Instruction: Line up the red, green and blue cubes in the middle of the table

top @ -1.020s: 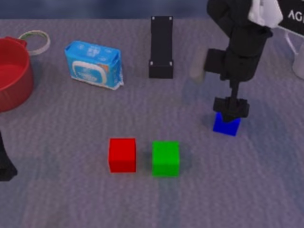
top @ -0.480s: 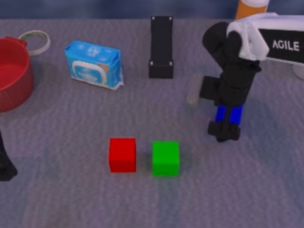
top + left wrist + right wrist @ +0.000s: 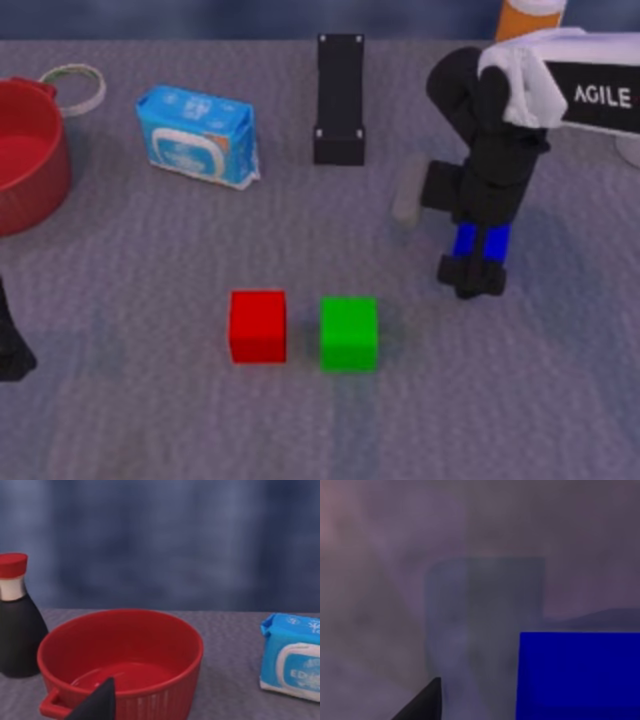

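- Right tool [image 3: 474, 277] isn't clamped on blue cube [image 3: 482, 238], which rests on the surface [image 3: 560, 400], right of green cube [image 3: 349, 333].
- Step: grasp blue cube; next, set it down beside green, in line with red cube [image 3: 258, 325].
- Left tool idle at left edge; state unclear.

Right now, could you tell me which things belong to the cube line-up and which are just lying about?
Job:
red cube
green cube
blue cube, on the table near the right tool

Lying about:
red pot
blue packet
black block
sauce bottle
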`<move>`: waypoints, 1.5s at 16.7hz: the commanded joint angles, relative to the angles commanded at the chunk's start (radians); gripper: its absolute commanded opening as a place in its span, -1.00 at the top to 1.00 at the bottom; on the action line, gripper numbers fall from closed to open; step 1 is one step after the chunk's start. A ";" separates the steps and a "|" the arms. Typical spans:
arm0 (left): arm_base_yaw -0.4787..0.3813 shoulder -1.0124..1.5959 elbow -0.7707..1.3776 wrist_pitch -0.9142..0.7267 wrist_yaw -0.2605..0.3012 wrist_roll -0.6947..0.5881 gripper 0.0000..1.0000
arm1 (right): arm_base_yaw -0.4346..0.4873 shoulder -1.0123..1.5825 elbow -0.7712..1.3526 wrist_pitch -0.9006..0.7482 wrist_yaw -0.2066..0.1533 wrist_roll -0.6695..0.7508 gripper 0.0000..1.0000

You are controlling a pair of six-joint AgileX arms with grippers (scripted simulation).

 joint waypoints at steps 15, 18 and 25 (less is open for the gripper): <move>0.000 0.000 0.000 0.000 0.000 0.000 -1.00 | 0.000 0.000 0.000 0.000 0.000 0.000 1.00; 0.000 0.000 0.000 0.000 0.000 0.000 -1.00 | 0.003 -0.026 0.001 -0.018 -0.009 0.011 1.00; 0.000 0.000 0.000 0.000 0.000 0.000 -1.00 | 0.011 -0.078 0.131 -0.209 -0.010 0.008 1.00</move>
